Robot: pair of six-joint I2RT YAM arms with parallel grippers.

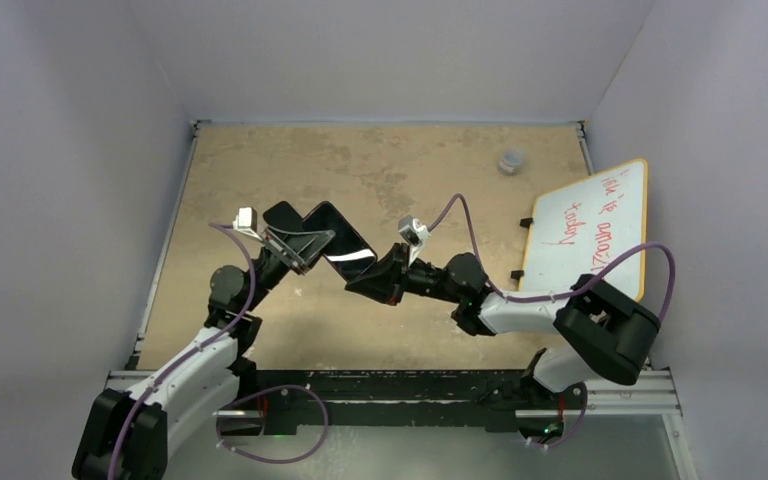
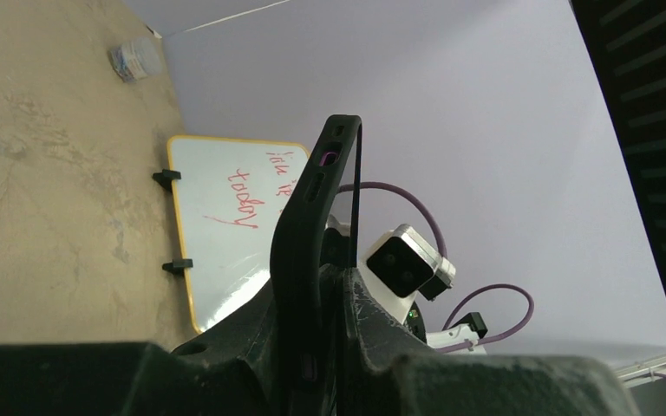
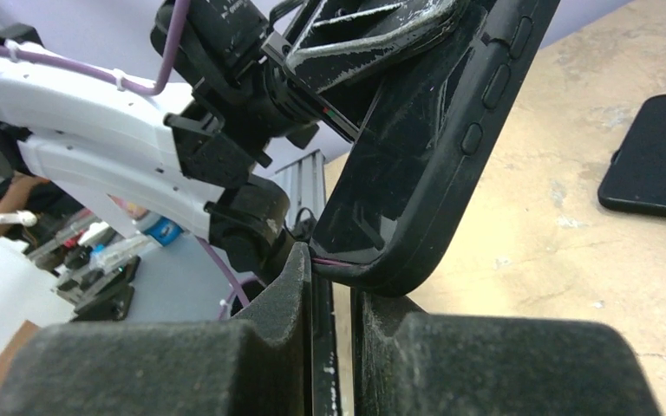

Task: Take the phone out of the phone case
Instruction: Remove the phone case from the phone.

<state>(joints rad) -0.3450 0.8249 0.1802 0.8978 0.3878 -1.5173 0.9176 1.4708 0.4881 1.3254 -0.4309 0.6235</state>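
The phone case's [image 2: 305,225] lower end is hidden between the left end effector's [image 2: 316,295] fingers [image 2: 377,325].

The left gripper [image 1: 308,246] and right gripper [image 1: 374,272] grip the black phone case [image 1: 344,238] above the table [image 1: 410,170].

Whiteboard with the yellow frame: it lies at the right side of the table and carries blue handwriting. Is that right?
Not quite. The handwriting on the yellow-framed whiteboard is red, not blue, as the top external view shows. It does lie at the right side of the tan table.
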